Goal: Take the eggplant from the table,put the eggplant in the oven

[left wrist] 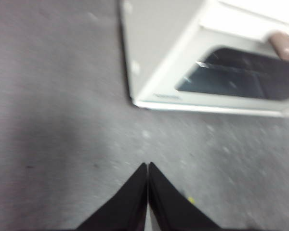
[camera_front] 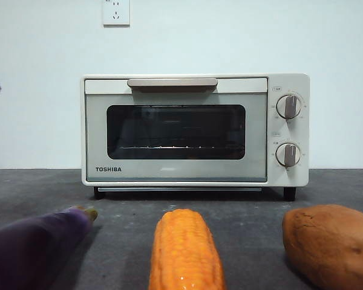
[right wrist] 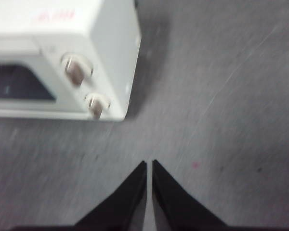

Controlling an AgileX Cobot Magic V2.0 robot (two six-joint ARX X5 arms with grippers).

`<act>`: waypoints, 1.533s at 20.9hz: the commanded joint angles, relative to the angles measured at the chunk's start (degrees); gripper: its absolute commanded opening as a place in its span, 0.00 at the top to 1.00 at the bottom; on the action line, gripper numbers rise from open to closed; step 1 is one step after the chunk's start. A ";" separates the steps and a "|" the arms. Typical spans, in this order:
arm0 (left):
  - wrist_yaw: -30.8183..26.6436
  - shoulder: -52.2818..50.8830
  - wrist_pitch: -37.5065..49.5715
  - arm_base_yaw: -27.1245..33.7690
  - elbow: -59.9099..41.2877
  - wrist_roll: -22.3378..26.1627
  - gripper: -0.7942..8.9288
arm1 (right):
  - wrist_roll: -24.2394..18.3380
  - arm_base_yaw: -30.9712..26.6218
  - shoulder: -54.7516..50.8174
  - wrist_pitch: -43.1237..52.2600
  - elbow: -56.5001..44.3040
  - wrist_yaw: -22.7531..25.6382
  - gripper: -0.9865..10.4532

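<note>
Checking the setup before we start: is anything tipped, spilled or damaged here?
Nothing stands out. The oven sits square with its door shut; the eggplant, corn cob and sweet potato lie whole on the table.

Brand "TOSHIBA", dark capitals, lower left of oven [camera_front: 195,130] door frame, front view. Small markings beside and around upper knob [camera_front: 288,106] and lower knob [camera_front: 288,154]: too small to read. Reddish print on oven top [right wrist: 53,17], right wrist view: blurred, illegible. Left wrist view: faint mark at door's lower corner, unreadable.
</note>
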 commanded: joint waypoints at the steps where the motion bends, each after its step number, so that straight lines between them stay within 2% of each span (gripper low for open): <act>1: 0.74 2.05 -0.09 -0.15 1.95 2.10 0.91 | -1.86 -0.04 3.61 -2.32 3.23 -1.79 0.79; 3: 0.74 2.47 0.00 -0.28 2.21 2.10 0.91 | -1.70 -0.04 5.66 -2.60 4.00 -2.80 0.62; 4: 0.74 2.49 -0.04 -0.28 2.21 2.10 0.91 | -1.55 -0.02 6.32 -2.54 4.00 -3.10 0.59; 8: 0.74 2.49 -0.07 -0.33 2.21 2.10 0.91 | 1.38 -0.07 7.34 1.11 4.00 -3.04 0.58; 10: 0.74 2.49 -0.07 -0.37 2.21 2.08 0.91 | 5.49 -0.04 7.45 2.75 4.00 -4.79 0.58; 14: 0.74 2.49 -0.04 -0.37 2.21 2.10 0.91 | 13.05 2.27 10.69 3.37 4.00 -23.02 0.58; 16: 0.74 2.49 -0.04 -0.37 2.21 2.10 0.91 | 15.72 6.75 13.29 3.98 4.00 -26.05 0.58; 19: 0.74 2.49 -0.02 -0.37 2.21 2.10 0.91 | 19.39 15.87 17.46 6.40 4.02 -24.63 0.58; 24: 0.74 2.49 0.81 -0.37 2.21 2.10 0.91 | 25.07 32.15 26.10 12.46 4.52 -18.91 0.58; 28: 0.74 2.49 0.81 -0.37 2.21 2.10 0.91 | 25.40 42.66 34.91 10.84 10.14 -13.68 0.58; 32: 0.74 2.49 0.81 -0.37 2.21 2.10 0.91 | 25.40 50.31 45.35 5.51 19.34 -6.95 0.58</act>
